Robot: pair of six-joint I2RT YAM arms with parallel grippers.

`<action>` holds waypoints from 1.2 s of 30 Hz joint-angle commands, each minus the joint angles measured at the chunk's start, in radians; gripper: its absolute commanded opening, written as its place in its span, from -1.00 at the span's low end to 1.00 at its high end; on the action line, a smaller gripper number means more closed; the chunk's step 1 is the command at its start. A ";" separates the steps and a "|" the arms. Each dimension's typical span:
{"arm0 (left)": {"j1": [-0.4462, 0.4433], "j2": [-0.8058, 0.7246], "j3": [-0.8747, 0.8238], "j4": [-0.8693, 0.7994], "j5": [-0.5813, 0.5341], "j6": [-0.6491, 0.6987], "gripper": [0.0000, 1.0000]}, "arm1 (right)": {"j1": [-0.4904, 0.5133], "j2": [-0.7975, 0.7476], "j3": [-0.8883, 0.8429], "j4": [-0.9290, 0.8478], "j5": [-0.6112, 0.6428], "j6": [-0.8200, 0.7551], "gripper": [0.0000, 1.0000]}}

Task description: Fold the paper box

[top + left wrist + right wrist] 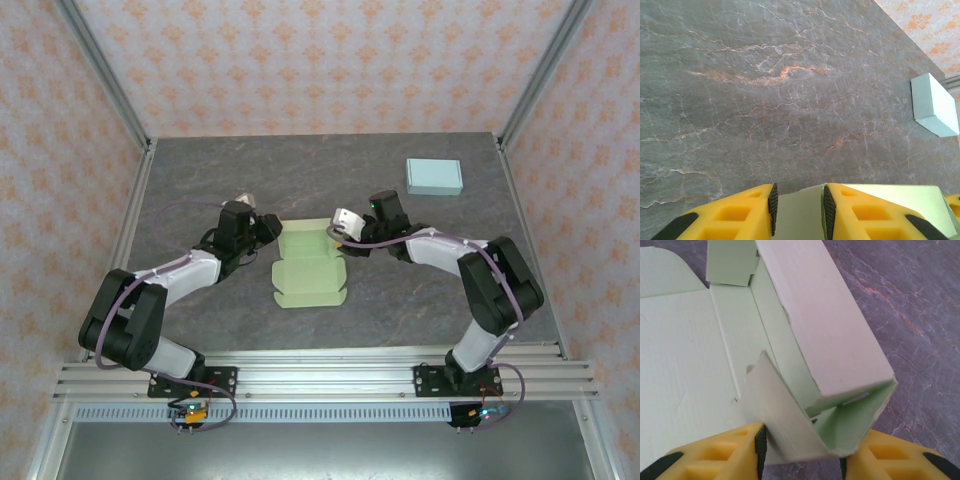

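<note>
The paper box (310,275) lies half-formed at the middle of the surface (200,180), between my two arms, its base panel (680,365) flat and its far wall (830,340) raised and rolled over into a hollow beam. My left gripper (799,202) meets that wall at its left end, and its pads are still part open, with the green card between them but not yet gripped. I judge that the grip to come is meant to anchor the wall so it cannot spring flat while the other end is worked. My right gripper (805,442) straddles the right end of the same wall, with the slanting end flap (775,410) against its left pad and the folded corner just beside its right finger. The jaws stand fairly wide, and I cannot tell whether they are squeezing the card or merely bracketing it. The flap leans inward at a tilt and is not yet upright, so the step in hand appears to be tucking this end under the rolled wall. A pale blue box (433,177), closed, rests well apart at the far right corner.
</note>
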 commanded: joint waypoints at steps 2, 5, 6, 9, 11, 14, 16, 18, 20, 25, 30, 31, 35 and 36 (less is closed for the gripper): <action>-0.011 -0.005 -0.037 -0.085 -0.022 0.016 -0.36 | 0.024 0.016 0.020 0.093 0.027 0.024 -0.25; -0.011 -0.013 -0.039 -0.090 -0.029 0.011 -0.37 | 0.053 0.007 -0.020 0.177 0.087 0.090 -0.28; -0.011 -0.019 -0.042 -0.089 -0.035 0.009 -0.37 | 0.065 0.003 -0.039 0.222 0.118 0.130 -0.28; -0.015 -0.035 -0.051 -0.092 -0.053 0.002 -0.37 | 0.120 -0.012 -0.100 0.356 0.259 0.259 -0.27; -0.020 -0.047 -0.057 -0.097 -0.072 0.004 -0.37 | 0.161 -0.013 -0.143 0.482 0.375 0.362 -0.21; -0.036 -0.069 -0.066 -0.100 -0.112 0.009 -0.37 | 0.206 0.010 -0.176 0.610 0.640 0.517 -0.23; -0.048 -0.078 -0.068 -0.100 -0.131 0.006 -0.37 | 0.211 0.041 -0.178 0.656 0.807 0.662 -0.26; -0.061 -0.078 -0.064 -0.101 -0.137 0.003 -0.37 | 0.211 0.079 -0.162 0.653 0.886 0.780 -0.26; -0.073 -0.068 -0.059 -0.101 -0.132 -0.001 -0.37 | 0.213 0.117 -0.152 0.693 0.892 0.813 -0.25; -0.092 -0.046 -0.062 -0.085 -0.120 -0.017 -0.37 | 0.222 0.162 -0.077 0.663 0.863 0.804 -0.22; -0.091 -0.043 -0.055 -0.089 -0.137 -0.014 -0.37 | 0.219 0.168 -0.086 0.702 0.722 0.701 -0.15; -0.092 -0.041 -0.053 -0.089 -0.140 -0.013 -0.37 | 0.214 0.157 -0.097 0.696 0.688 0.660 -0.12; -0.091 -0.030 -0.045 -0.093 -0.135 -0.004 -0.38 | 0.164 0.120 -0.093 0.564 0.467 0.520 -0.05; -0.090 -0.026 -0.043 -0.098 -0.134 0.000 -0.37 | 0.154 0.109 -0.086 0.519 0.414 0.471 -0.04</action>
